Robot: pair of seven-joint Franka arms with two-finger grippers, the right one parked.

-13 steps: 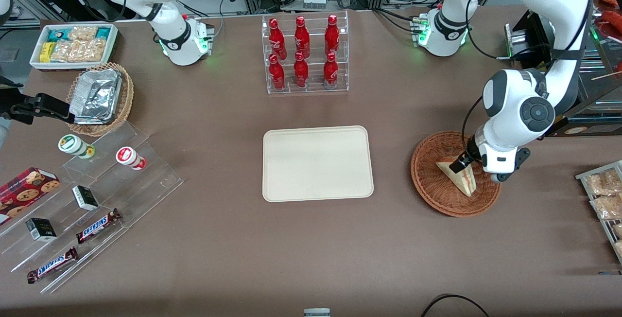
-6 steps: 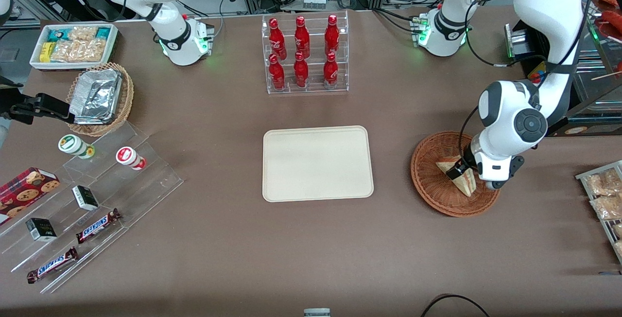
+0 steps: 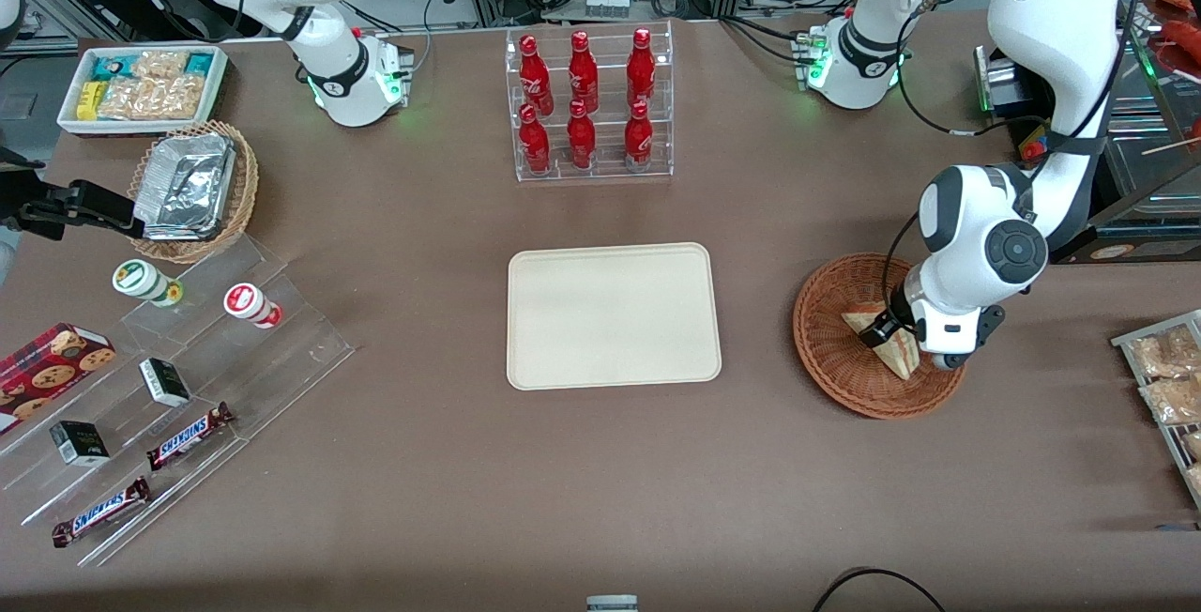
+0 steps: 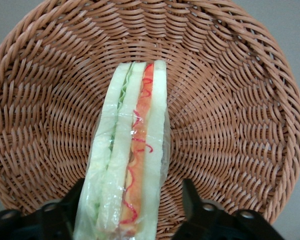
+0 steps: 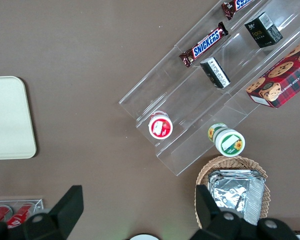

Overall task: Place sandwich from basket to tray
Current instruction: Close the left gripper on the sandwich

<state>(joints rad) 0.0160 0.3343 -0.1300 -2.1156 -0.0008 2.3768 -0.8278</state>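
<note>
The clear-wrapped sandwich point(image 3: 891, 349) lies in the reddish-brown wicker basket point(image 3: 830, 359) toward the working arm's end of the table. In the left wrist view the sandwich point(image 4: 132, 145) stands on edge, its green and red filling facing the camera, on the basket's weave point(image 4: 230, 100). My left gripper point(image 3: 889, 332) is down in the basket and open. Its two black fingers point(image 4: 190, 197) stand on either side of the sandwich's wide end, with a gap at one side point(image 4: 132, 205). The cream tray point(image 3: 615, 314) lies flat mid-table with nothing on it.
A clear rack of red bottles point(image 3: 586, 105) stands farther from the camera than the tray. A wire rack of snack bags point(image 3: 1168, 387) lies at the working arm's table edge. Acrylic steps with snacks point(image 3: 169, 387), a foil-container basket point(image 3: 192, 190) and a white bin point(image 3: 141, 86) lie toward the parked arm's end.
The left arm's wrist has come lower into the basket and shifted a little toward the tray. The fingers now straddle the sandwich, which has stayed in place.
</note>
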